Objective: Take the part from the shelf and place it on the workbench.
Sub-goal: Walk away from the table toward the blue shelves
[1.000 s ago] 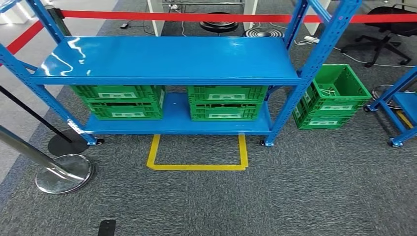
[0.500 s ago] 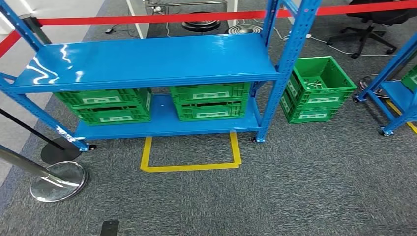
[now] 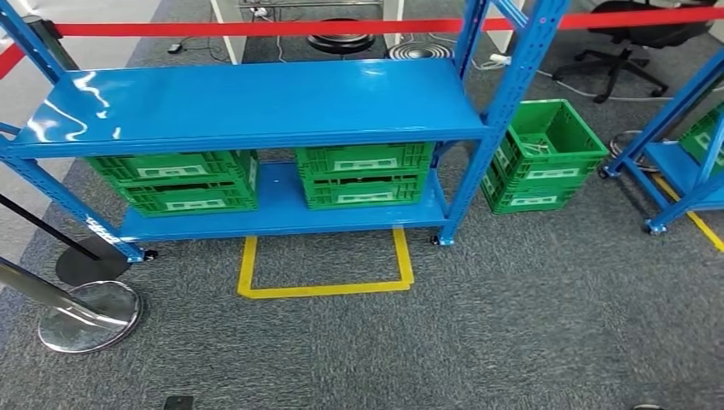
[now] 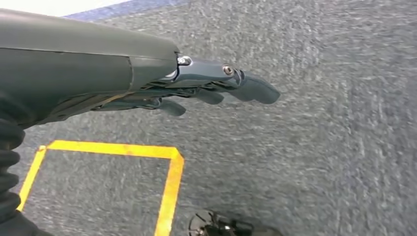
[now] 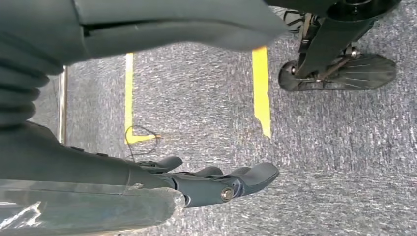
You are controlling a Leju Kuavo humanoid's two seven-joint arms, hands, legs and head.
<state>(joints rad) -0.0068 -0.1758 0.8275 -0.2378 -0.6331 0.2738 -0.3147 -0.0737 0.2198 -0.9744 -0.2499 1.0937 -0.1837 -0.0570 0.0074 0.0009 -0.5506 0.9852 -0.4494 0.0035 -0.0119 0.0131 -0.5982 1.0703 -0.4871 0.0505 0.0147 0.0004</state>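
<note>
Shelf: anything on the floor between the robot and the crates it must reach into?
Nothing visible blocks the way. Bare carpet and the yellow floor marking lie before the shelf. The stanchion base sits off to the left. Both hands hang empty: left hand, right hand.

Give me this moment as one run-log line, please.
phase: facing shelf | left hand: empty, over carpet | right hand: empty, over carpet | part: not picked

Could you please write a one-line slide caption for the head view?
Blue shelf holding green crates on its lower level, yellow floor marking in front, another green crate beside it.
</note>
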